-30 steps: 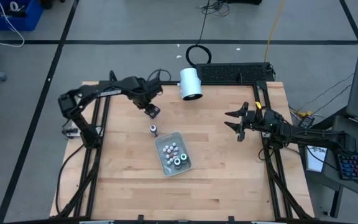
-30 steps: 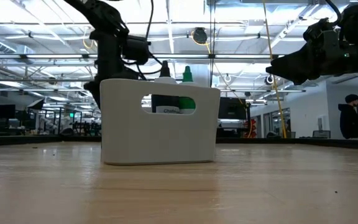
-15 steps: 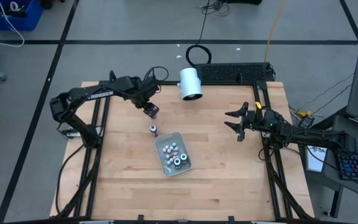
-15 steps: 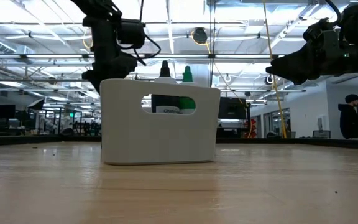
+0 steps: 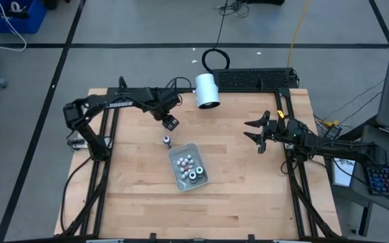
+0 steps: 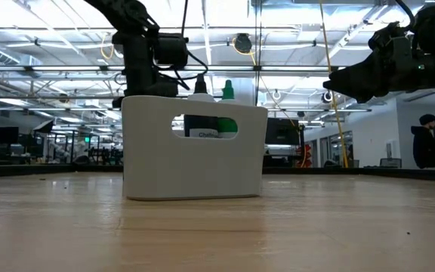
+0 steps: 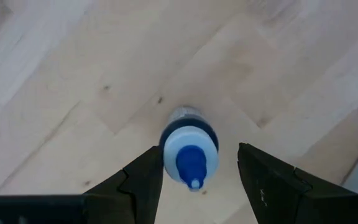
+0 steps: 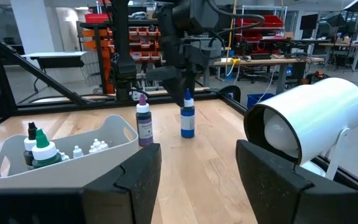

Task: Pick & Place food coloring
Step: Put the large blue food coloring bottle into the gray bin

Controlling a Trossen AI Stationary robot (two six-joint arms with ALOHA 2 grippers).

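A blue-capped food coloring bottle (image 7: 189,149) stands upright on its base on the wood table (image 5: 248,196). My left gripper (image 5: 170,123) hangs over it, pointing down and open, with one finger on either side of the cap and touching nothing. In the high view this gripper hides that bottle. A purple-capped bottle (image 8: 143,124) stands beside it, nearer the white bin (image 5: 175,169). The bin holds a green-capped bottle (image 8: 42,152), a dark-capped one (image 8: 30,146) and small white-capped bottles. My right gripper (image 5: 255,132) waits open and level at the table's right side.
A large white cylinder (image 5: 206,91) lies at the table's far edge, close to my left arm. In the low view the bin (image 6: 195,166) hides the loose bottles. A dark frame runs along the table's sides. Bare wood lies near the front edge.
My left gripper has swung a short way toward the table's right and near side and tipped more steeply downward, so it now stands over the blue-capped bottle. Its fingers keep the same gap. The bottles and the bin have not moved.
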